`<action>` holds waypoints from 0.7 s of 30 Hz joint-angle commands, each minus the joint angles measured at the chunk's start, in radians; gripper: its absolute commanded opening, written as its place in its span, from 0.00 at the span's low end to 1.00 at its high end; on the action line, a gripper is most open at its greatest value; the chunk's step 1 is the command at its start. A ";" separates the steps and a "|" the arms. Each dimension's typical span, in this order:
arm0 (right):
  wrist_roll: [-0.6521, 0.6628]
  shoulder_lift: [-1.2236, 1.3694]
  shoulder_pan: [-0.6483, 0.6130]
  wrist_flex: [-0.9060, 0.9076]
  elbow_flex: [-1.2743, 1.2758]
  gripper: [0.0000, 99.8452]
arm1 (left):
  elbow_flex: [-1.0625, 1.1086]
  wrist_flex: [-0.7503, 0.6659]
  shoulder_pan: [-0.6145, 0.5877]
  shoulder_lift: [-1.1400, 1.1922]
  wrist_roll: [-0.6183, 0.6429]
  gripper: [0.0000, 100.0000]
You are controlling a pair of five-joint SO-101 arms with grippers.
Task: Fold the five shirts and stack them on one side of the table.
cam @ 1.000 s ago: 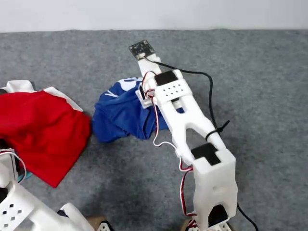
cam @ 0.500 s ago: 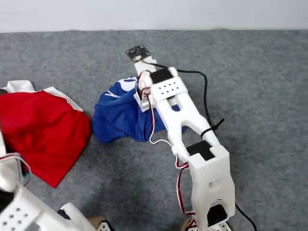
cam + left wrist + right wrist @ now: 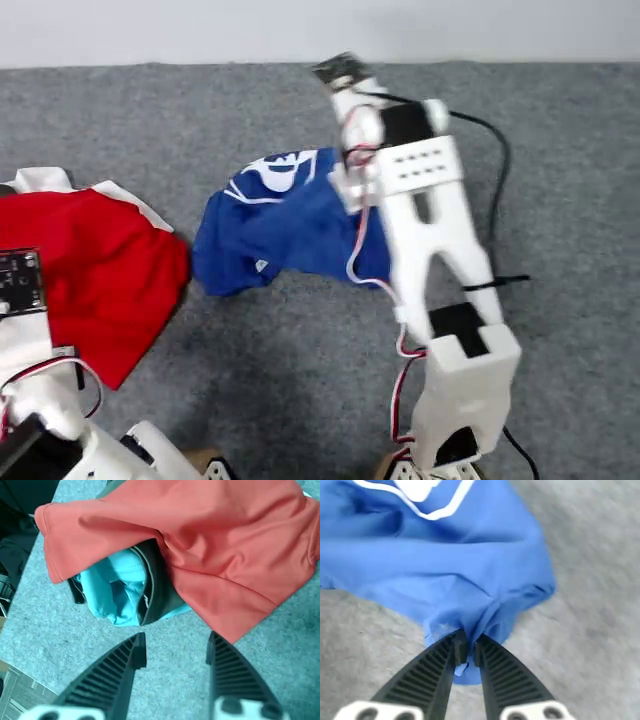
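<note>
The blue shirt point(image 3: 285, 225) is seen crumpled around the middle of the grey counter point(image 3: 560, 150), somewhat nearer the far edge, with its white print turned upward. A bunched fold at one end of it is pinched by the right claw point(image 3: 466, 649). The two black fingers point(image 3: 440, 667) are pressed almost together, with only the gathered blue cloth between their tips, and the fabric is drawn into creases that run to the grip. In the high view the right arm point(image 3: 430, 210) is stretched from the near edge over the shirt's right-hand side, so the grip itself is covered there.

The red shirt point(image 3: 95, 265) is laid at the left edge of the counter, close beside the blue one, with white cloth point(image 3: 40, 180) showing along its far side. Beneath it a turquoise shirt point(image 3: 115, 592) and a dark garment point(image 3: 160, 587) are tucked, both partly uncovered at one side. The left claw point(image 3: 175, 647) is held spread above bare counter just beside the red shirt's edge, and nothing is gripped between its fingers. The left arm point(image 3: 25, 350) is placed at the near left corner.
</note>
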 commanded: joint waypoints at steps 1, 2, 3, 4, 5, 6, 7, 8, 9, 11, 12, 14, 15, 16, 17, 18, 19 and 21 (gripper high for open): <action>0.020 -0.088 0.081 0.041 -0.044 0.01 | -0.004 0.020 0.005 0.037 -0.008 0.20; 0.020 -0.088 0.091 0.041 -0.044 0.01 | -0.005 0.020 0.005 0.054 -0.008 0.20; 0.021 -0.087 0.097 0.041 -0.044 0.01 | -0.007 0.020 0.005 0.071 -0.008 0.20; 0.021 -0.084 0.097 0.041 -0.044 0.01 | -0.008 0.020 0.006 0.087 -0.008 0.20; 0.021 -0.076 0.094 0.041 -0.044 0.01 | -0.008 0.020 0.006 0.103 -0.008 0.20; 0.021 -0.067 0.093 0.041 -0.044 0.01 | -0.010 0.020 0.006 0.114 -0.008 0.20; 0.021 -0.059 0.091 0.041 -0.044 0.01 | -0.010 0.020 0.006 0.121 -0.008 0.20; 0.021 -0.054 0.091 0.041 -0.044 0.01 | -0.010 0.020 0.006 0.129 -0.008 0.20; 0.021 -0.053 0.091 0.041 -0.044 0.01 | -0.010 0.018 0.006 0.132 -0.008 0.20; 0.020 -0.058 0.102 0.042 -0.044 0.01 | -0.010 0.018 0.006 0.130 -0.008 0.20; 0.020 -0.067 0.117 0.044 -0.044 0.01 | -0.010 0.018 0.006 0.130 -0.008 0.20; 0.021 -0.084 0.143 0.044 -0.044 0.01 | -0.010 0.018 0.015 0.130 -0.011 0.20; 0.023 -0.085 0.159 0.044 -0.044 0.01 | -0.007 0.018 0.040 0.132 -0.020 0.20; 0.029 -0.085 0.179 0.042 -0.044 0.01 | -0.002 0.020 0.068 0.130 -0.031 0.20; 0.046 -0.074 0.202 0.041 -0.044 0.01 | -0.002 0.020 0.098 0.130 -0.034 0.20; 0.064 -0.058 0.223 0.038 -0.044 0.01 | -0.002 0.020 0.129 0.135 -0.032 0.20; 0.077 -0.036 0.246 0.033 -0.046 0.01 | -0.002 0.018 0.163 0.138 -0.032 0.20; 0.080 0.007 0.289 0.025 -0.046 0.01 | -0.002 0.018 0.230 0.138 -0.031 0.20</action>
